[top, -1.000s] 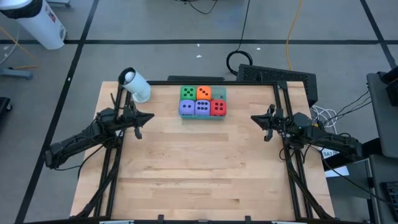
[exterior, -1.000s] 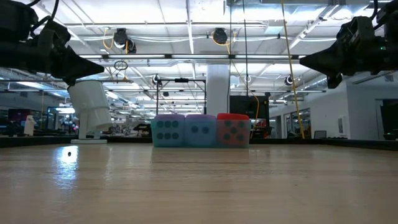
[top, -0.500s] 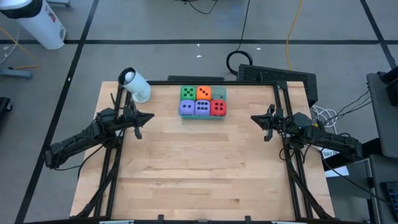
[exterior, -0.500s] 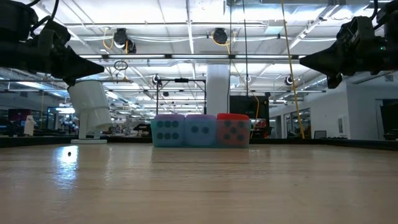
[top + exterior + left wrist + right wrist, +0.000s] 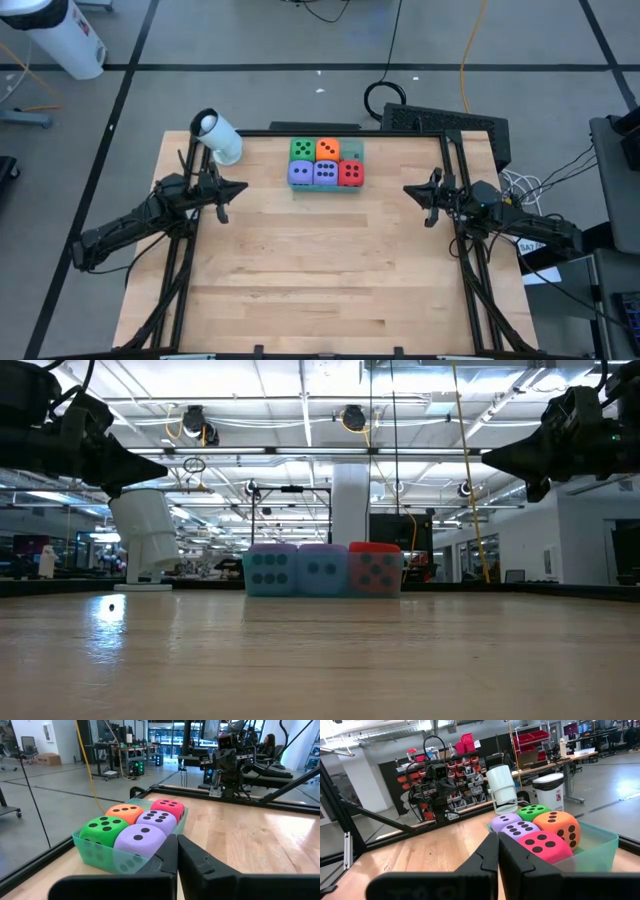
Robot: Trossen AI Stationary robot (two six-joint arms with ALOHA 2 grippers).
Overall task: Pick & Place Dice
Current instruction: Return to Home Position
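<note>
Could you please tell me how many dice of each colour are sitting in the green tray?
purple dice: 2
red die: 1
orange die: 1
green die: 1
Total: 5 dice, all in the green tray.

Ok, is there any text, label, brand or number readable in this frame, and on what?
No legible text anywhere.
Too small to read: white tag by the right arm.
Blurred: sticker on the white bin in the room behind.
The dice carry only dark pips, no numerals.
</note>
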